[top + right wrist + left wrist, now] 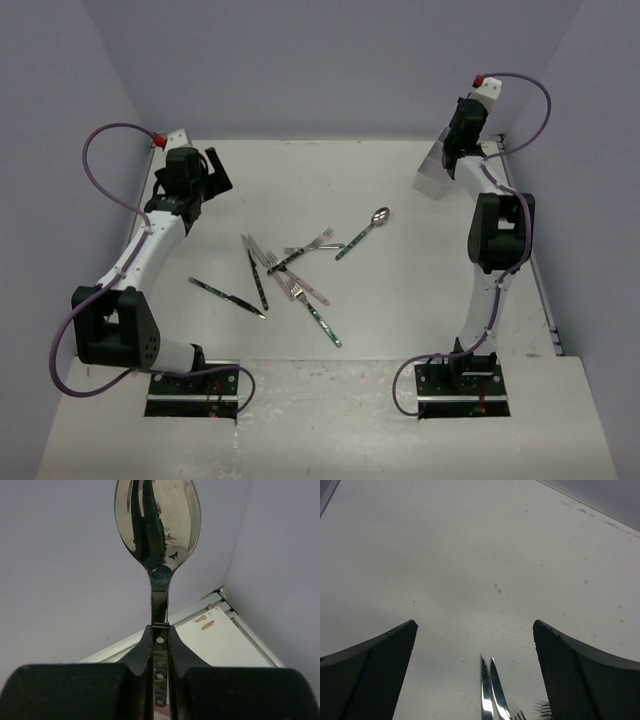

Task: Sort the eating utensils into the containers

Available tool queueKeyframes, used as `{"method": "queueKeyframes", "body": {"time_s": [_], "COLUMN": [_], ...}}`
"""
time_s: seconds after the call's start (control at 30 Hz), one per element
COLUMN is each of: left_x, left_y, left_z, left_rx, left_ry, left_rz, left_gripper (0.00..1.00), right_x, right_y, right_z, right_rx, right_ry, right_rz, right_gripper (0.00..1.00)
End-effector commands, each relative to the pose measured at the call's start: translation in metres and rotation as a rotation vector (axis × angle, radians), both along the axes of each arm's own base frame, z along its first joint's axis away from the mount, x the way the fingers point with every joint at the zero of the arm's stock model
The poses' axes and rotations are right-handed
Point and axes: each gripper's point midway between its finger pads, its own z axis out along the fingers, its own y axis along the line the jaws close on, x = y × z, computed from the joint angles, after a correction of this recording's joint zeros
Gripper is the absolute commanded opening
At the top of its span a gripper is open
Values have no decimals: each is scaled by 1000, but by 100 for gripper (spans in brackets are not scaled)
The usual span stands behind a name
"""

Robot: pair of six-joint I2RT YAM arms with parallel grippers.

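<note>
Top external view, from the left: the left gripper [214,172] hangs above the far left part of the worktop [300,190], jaws spread wide with nothing between them. Its wrist camera looks down on two knife blades [489,690] lying side by side just below.

Mid-worktop lies the loose heap of eating utensils [290,272]. A lone knife [228,297] is to its left, crossed forks and knives sit in the middle, and a green-handled spoon [364,232] lies apart to the right.

Farther right, at the rear, the right gripper [160,632] is clamped on a dark-handled spoon [157,525], low on its riveted handle. The spoon is held in the air near what seems to be the white container [432,178] — its compartments cannot be made out from here.

These pieces should handle as light, stiff and slick. Lying flat, they give little to get under, so the middle of the handle, pinched across its narrow width, looks the best hold — outliers before crossed ones. No brand, label or writing is legible anywhere.
</note>
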Motion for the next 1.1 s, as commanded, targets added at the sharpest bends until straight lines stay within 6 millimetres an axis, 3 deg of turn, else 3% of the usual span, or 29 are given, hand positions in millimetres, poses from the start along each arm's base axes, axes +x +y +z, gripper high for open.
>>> {"method": "queueKeyframes", "body": {"time_s": [0.0, 0.2, 0.47, 0.57, 0.7, 0.77, 0.8, 0.93, 1.07], "left_x": [9, 7, 6, 5, 4, 4, 3, 0, -2], "left_y": [2, 3, 5, 5, 3, 2, 1, -3, -4], "left_z": [16, 14, 16, 17, 19, 21, 23, 28, 29], "left_rx": [17, 22, 35, 34, 27, 20, 17, 3, -4], "left_ry": [-38, -30, -33, -33, -40, -47, -53, -78, -86], "left_rz": [-3, 0, 5, 3, -7, -12, -16, -34, -40], "left_gripper": [100, 100, 100, 100, 100, 100, 100, 100, 100], "right_x": [1, -3, -13, -19, -31, -39, -42, -60, -72], "right_y": [8, 9, 8, 10, 14, 17, 19, 22, 35], "right_z": [39, 28, 13, 14, 34, 54, 57, 94, 111], "right_rx": [10, 24, 50, 67, 87, 98, 102, 104, 98], "right_ry": [-115, -96, -70, -73, -103, -125, -117, -144, -90], "right_rz": [10, 13, 1, 8, 29, 42, 55, 77, 119], "right_gripper": [3, 5, 15, 23, 42, 53, 64, 72, 81]}}
